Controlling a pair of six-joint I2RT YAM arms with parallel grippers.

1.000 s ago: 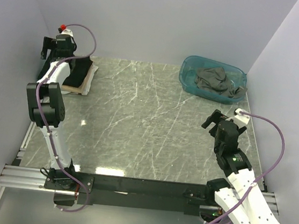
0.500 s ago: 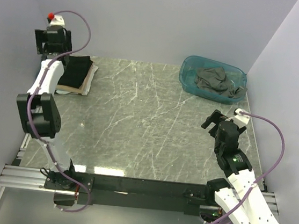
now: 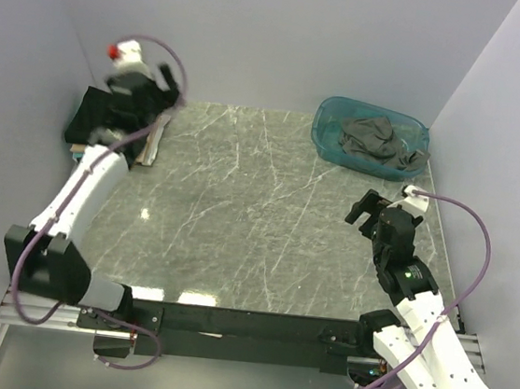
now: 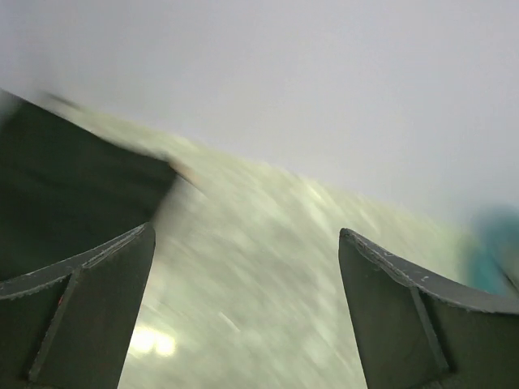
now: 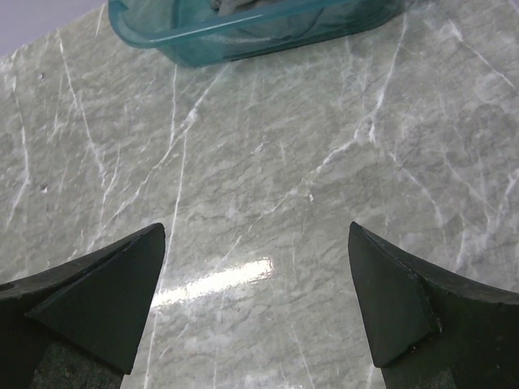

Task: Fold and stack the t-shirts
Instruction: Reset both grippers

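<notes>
Black t-shirt (image 3: 88,119) is laid folded far left; dark grey t-shirt (image 3: 375,137) is seen crumpled in tub (image 3: 323,136). Fingers of left gripper (image 4: 243,243) and right gripper (image 5: 255,231) are spread, empty. Tub shirt is judged next to be fetched.

One left claw (image 4: 246,235), one right claw (image 5: 256,228); one tub (image 3: 326,136); one grey t-shirt (image 3: 372,137); one folded stack (image 3: 88,117)

Two white-shelled robot arms, the left arm (image 3: 87,189) and the right arm (image 3: 431,345), have black joints, purple cables (image 3: 487,267) and dark wedge-shaped jaws; a red cap (image 3: 114,50) tops the left wrist.
</notes>
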